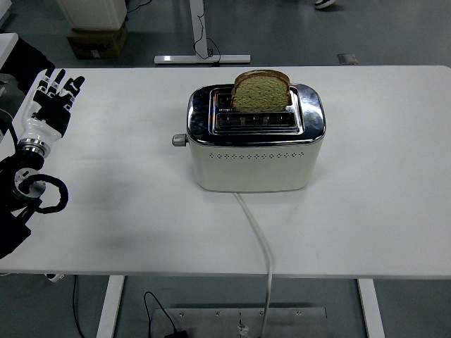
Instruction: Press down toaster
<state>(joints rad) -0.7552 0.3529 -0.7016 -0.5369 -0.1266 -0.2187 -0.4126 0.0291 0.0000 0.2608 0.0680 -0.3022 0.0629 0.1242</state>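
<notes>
A cream toaster (255,150) with a chrome top stands in the middle of the white table (127,190). One slice of brown bread (261,90) sticks up out of its rear slot. Its lever knob (179,140) juts from the left end, raised. My left hand (51,98) hovers at the table's left edge, far left of the lever, fingers spread and holding nothing. The right hand is out of view.
The toaster's white cord (259,239) runs from its front over the table's near edge. Beyond the table stand a desk leg base (202,58) and a cardboard box (97,41) on the floor.
</notes>
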